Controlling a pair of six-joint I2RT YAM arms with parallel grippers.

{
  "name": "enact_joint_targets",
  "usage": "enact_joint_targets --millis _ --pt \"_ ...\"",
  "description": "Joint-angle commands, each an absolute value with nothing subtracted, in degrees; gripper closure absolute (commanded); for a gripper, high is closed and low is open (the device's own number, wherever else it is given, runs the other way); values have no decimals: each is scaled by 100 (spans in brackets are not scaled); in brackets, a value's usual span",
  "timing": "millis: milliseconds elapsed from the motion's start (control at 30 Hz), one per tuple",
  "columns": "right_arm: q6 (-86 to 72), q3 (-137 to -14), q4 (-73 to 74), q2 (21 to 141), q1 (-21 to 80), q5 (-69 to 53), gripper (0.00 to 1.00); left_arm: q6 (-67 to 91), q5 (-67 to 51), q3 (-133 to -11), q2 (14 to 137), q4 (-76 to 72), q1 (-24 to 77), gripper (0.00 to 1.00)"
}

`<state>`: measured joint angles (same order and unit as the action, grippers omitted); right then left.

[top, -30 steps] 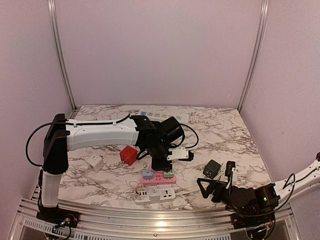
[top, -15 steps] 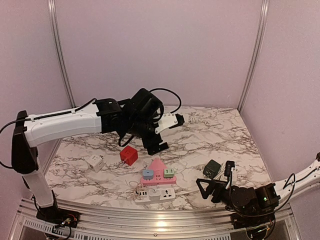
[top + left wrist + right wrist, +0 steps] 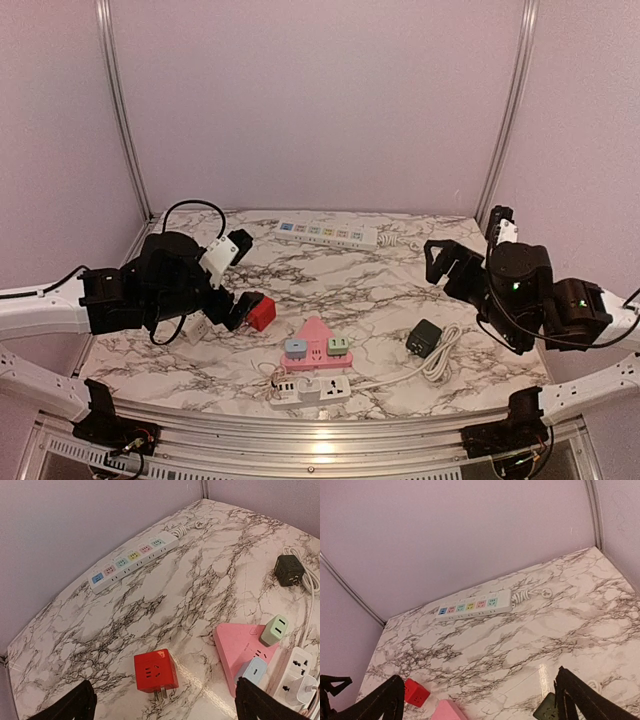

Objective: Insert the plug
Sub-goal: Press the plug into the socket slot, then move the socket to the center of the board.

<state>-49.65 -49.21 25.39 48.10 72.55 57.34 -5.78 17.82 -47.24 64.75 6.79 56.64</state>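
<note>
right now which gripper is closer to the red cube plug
Left. The left gripper hovers just left of the red cube plug; the right gripper is raised far off to its right.

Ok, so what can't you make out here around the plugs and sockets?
Top view: the red cube adapter has its left side covered by the left gripper.
Left wrist view: the white power strip is cut off by the right and bottom edges.
Right wrist view: the pink socket block and dark cube are clipped by the bottom edge.
Top view: slots on the long strip, too small.
</note>
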Motion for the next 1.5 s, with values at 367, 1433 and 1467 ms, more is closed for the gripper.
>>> enact_joint_targets --millis 367,1433,1467 --pt "-2826 -7221 2352 8418 1984 1506 1 851 1804 -3704 5024 53 5651 1" --pt "-3482 -10244 1468 13583 791 -587 33 912 1733 -2282 4703 -1415 5669 1" --pt "-3454 -10088 1430 13488 799 -548 33 926 1725 -2289 4696 -1415 5669 1"
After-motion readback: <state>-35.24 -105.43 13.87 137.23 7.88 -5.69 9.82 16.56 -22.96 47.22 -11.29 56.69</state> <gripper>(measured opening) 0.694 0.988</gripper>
